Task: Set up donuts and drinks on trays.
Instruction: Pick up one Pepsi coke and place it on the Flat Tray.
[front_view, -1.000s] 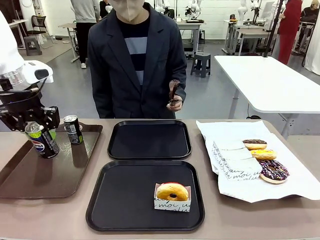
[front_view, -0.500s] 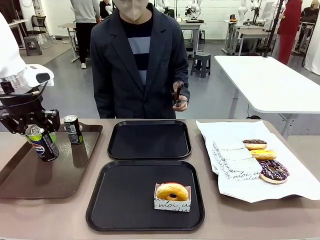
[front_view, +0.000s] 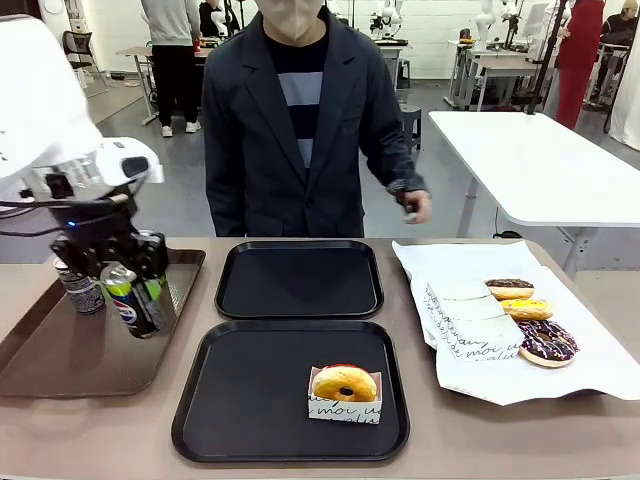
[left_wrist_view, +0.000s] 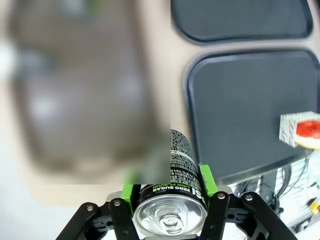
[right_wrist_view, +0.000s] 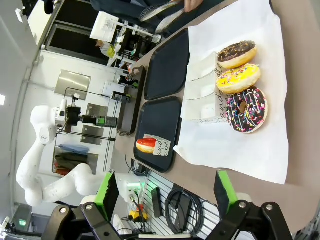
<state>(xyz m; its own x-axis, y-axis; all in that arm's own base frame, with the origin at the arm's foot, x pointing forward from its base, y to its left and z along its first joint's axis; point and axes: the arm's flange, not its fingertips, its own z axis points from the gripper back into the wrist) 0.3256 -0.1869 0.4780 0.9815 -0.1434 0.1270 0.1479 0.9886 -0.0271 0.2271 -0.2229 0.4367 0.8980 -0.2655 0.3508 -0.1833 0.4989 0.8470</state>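
My left gripper (front_view: 128, 290) is shut on a Pepsi drink can (front_view: 130, 302) and holds it tilted above the right part of the glossy brown tray (front_view: 60, 365). In the left wrist view the can (left_wrist_view: 172, 200) sits between the green pads. A second can (front_view: 80, 288) stands on the brown tray. Two black trays lie in the middle: the far one (front_view: 298, 280) bare, the near one (front_view: 250, 400) with a red glazed donut (front_view: 345, 383) in a paper holder. My right gripper (right_wrist_view: 165, 195) is open and holds nothing, high above the table's right end.
Three donuts (front_view: 530, 318) lie on a white paper sheet (front_view: 600, 375) at the right, beside paper holders (front_view: 465, 320). A person stands at the far side, one hand (front_view: 412, 206) holding tongs above the sheet's far edge.
My left gripper has carried the can to the right, toward the black trays. The person's hand with the tongs has dropped and swung right toward the paper sheet.
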